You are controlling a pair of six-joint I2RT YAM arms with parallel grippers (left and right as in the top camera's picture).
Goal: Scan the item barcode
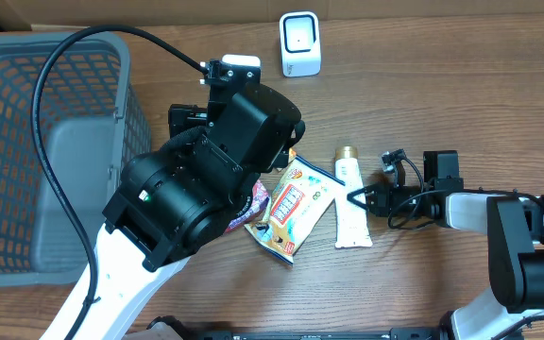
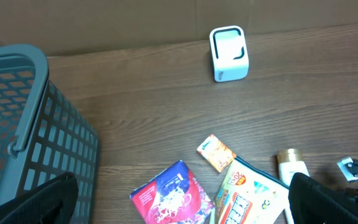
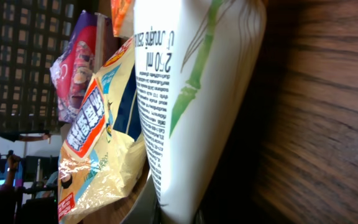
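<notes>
A white tube (image 1: 351, 210) with a gold cap lies on the wooden table, and it fills the right wrist view as the tube (image 3: 185, 93) printed with a green bamboo drawing. My right gripper (image 1: 356, 196) is shut on the tube's side at table level, and the right gripper (image 3: 179, 210) has the tube's middle between its jaws. The white scanner (image 1: 299, 43) stands at the table's far edge, also seen as the scanner (image 2: 229, 53). My left gripper (image 2: 182, 208) hangs open above the packets, holding nothing.
A yellow snack bag (image 1: 293, 206) and a red-purple packet (image 2: 173, 196) lie left of the tube, the bag touching it. A small orange packet (image 2: 216, 152) sits just beyond them. A grey basket (image 1: 121, 104) fills the left side. My left arm (image 1: 206, 179) covers the table's middle.
</notes>
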